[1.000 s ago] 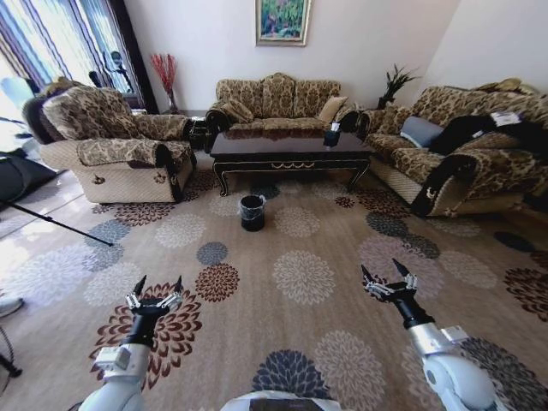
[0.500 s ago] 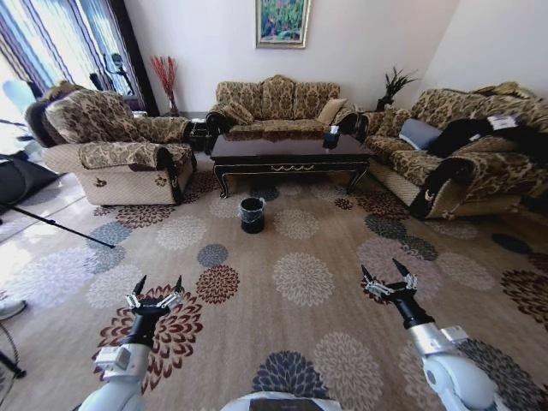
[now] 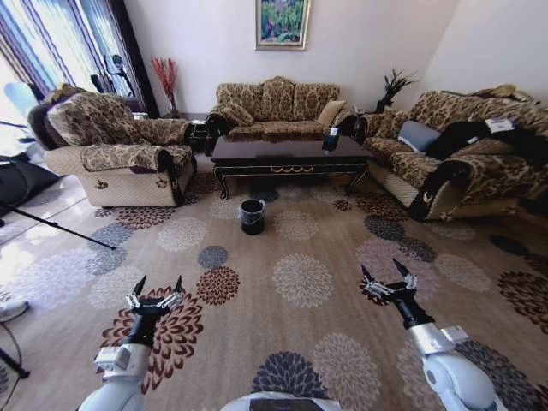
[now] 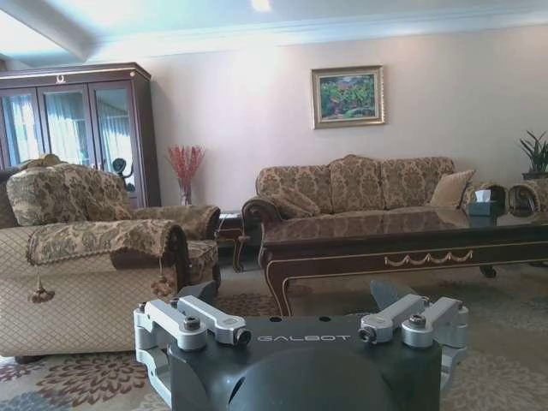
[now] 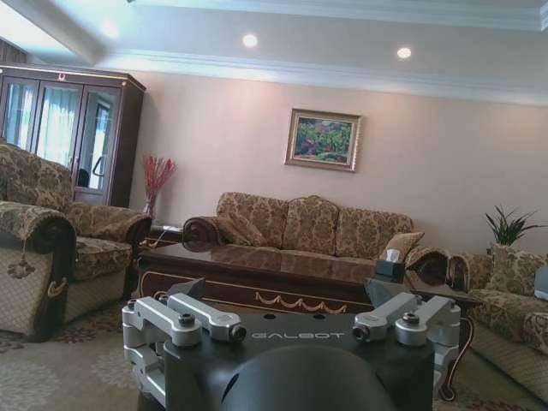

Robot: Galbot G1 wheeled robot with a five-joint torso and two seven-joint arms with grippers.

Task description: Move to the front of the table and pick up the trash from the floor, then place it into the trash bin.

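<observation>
- Dark glossy wood bench (image 3: 289,151) stands across the room, a tissue box (image 3: 330,137) on it.
- Black trash bin (image 3: 252,215) sits on the flowered carpet (image 3: 300,278) just before the bench — well apart from both arms.
- Left hand (image 3: 156,288) and right hand (image 3: 385,276) hover low over the carpet, fingers spread, grasping nothing.

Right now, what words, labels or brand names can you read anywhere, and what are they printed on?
"GALBOT": on the dark housing of the left gripper.
"GALBOT": on the dark housing of the right gripper.
White tag on the dark garment on the sofa: too small to read.
</observation>
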